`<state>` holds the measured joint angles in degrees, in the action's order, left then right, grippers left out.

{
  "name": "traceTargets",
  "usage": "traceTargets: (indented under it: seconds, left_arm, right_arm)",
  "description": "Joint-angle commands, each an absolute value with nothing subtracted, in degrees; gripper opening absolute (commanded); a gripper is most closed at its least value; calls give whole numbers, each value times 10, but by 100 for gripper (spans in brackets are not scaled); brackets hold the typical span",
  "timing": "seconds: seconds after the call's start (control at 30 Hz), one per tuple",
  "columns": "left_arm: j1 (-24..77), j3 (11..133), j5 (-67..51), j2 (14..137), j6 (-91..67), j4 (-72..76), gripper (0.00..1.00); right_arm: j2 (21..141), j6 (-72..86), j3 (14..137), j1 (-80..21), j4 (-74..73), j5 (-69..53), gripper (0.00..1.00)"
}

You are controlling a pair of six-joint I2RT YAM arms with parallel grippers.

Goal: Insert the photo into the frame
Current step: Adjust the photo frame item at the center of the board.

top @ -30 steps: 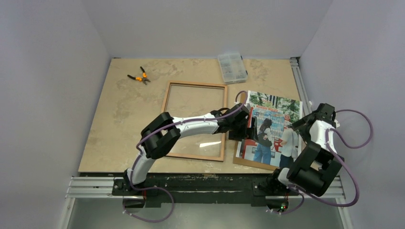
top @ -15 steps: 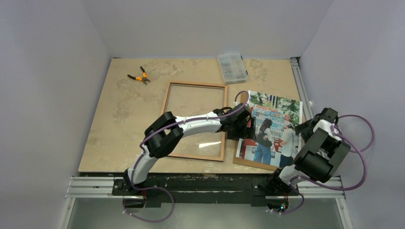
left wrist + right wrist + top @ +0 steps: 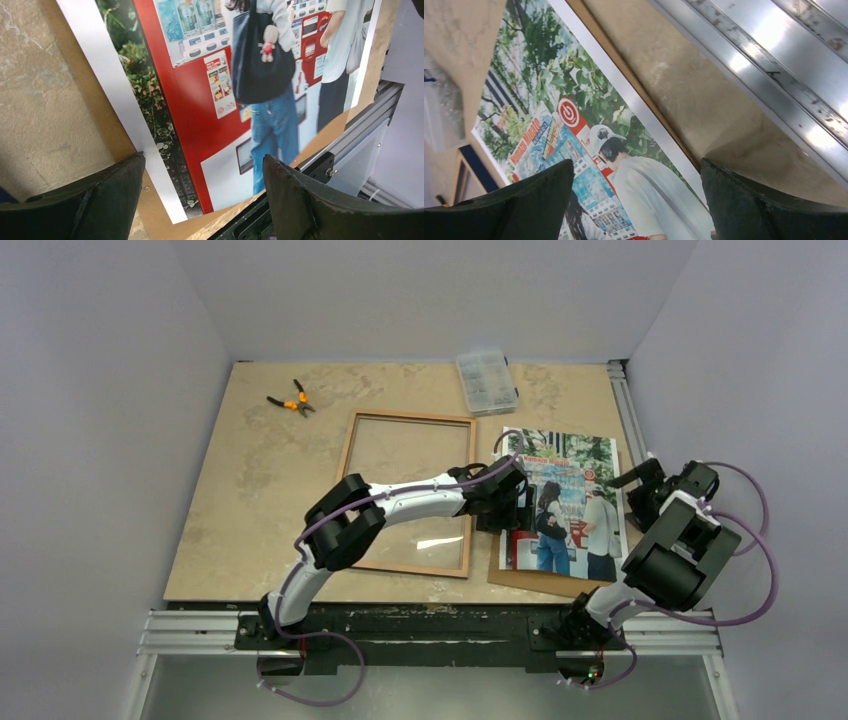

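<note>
On the near right part of the mottled beige table, the photo is lying picture side up on a plain brown board. It is sitting slightly askew, so strips of matte board are showing along its left and near edges. Its surface is glossy and white-bordered, and it is showing two figures, red-and-white vending machines and green foliage.

Just to its left, the frame is lying flat and apart from it. Its thin, light wood-brown rails are facing up, and its clear pane is catching a streak of glare. The left arm is reaching across the frame and hiding part of its right rail.

The left gripper is hovering over the photo's near left area, its dark curved fingers spread wide with nothing between them. Whether they are touching the paper cannot be told. The right gripper is hanging over the photo's right edge, its jaws likewise standing wide and holding nothing. Beside that edge, a ribbed aluminium rail is running along the table.

At the far side, orange-handled pliers are lying well apart from the photo and frame, and a clear compartmented plastic box is lying close to both. The box's contents are too small to make out.
</note>
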<state>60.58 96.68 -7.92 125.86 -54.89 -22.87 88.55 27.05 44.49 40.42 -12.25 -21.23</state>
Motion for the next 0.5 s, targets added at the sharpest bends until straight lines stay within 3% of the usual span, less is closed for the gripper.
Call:
traceTargets:
  seconds: [0.0,0.47]
  left_arm:
    - [608,979,-79,1282,-533,-248,85]
    - [601,931,-86,1238,-531,-204,84]
  right_arm:
    - [937,265,398,397,-174,-331,96]
    - [856,267,378,396,-195,-438,94]
